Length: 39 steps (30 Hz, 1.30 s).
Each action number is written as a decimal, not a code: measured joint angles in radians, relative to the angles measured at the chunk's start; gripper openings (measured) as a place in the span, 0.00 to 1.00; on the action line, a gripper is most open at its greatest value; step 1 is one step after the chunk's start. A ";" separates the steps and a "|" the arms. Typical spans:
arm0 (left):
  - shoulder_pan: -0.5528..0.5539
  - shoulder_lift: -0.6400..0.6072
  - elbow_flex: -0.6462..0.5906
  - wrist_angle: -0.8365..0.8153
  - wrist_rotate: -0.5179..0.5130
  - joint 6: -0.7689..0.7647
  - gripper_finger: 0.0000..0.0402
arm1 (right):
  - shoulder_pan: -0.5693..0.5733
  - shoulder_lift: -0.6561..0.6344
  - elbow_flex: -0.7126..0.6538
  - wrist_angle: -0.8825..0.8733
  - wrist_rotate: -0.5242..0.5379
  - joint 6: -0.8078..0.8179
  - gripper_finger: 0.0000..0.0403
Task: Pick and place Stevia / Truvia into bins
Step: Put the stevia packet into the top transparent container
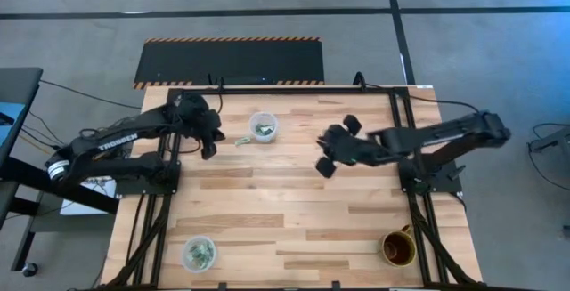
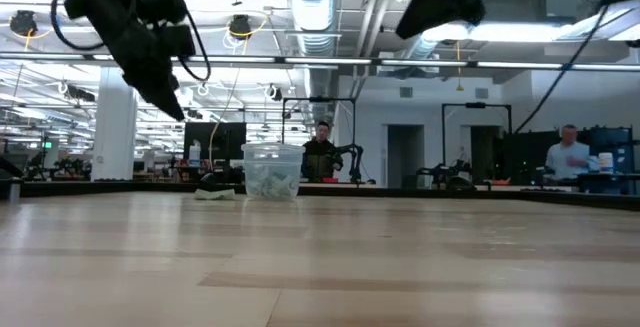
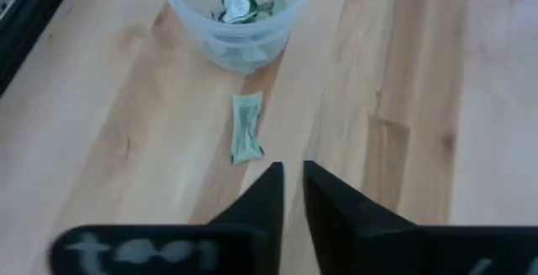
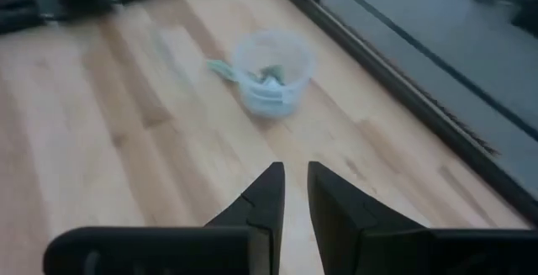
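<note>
A clear cup (image 1: 263, 127) stands near the table's far edge with green and white packets inside; it also shows in the left wrist view (image 3: 237, 14), the right wrist view (image 4: 271, 69) and the low view (image 2: 272, 172). One pale green packet (image 1: 243, 140) (image 3: 246, 128) lies flat on the wood just left of that cup. A second clear cup (image 1: 199, 254) with packets stands near the near left corner. My left gripper (image 1: 209, 151) (image 3: 292, 178) hovers shut above the table, left of the loose packet. My right gripper (image 1: 322, 168) (image 4: 296, 178) hovers shut to the right of the far cup.
A brown mug (image 1: 398, 248) stands near the near right corner. Bare wood (image 1: 285, 202) spreads across the table's middle between the two cups. In the low view, people stand in the room far behind the table.
</note>
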 joint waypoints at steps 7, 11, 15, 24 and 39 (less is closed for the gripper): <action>-0.015 0.136 -0.024 0.105 -0.013 -0.067 0.35 | 0.073 -0.137 -0.158 0.057 0.101 0.043 0.12; -0.066 0.237 -0.024 0.131 -0.027 -0.061 0.50 | 0.091 -0.143 -0.187 0.056 0.134 0.045 0.12; -0.134 0.352 -0.024 0.190 -0.046 -0.005 0.58 | 0.097 -0.136 -0.204 0.057 0.166 0.044 0.12; -0.214 0.533 -0.024 0.302 -0.316 -0.003 0.60 | 0.097 -0.136 -0.230 0.054 0.179 0.045 0.12; -0.183 0.548 -0.024 0.377 -0.307 -0.004 0.59 | 0.097 -0.136 -0.230 0.042 0.179 0.044 0.12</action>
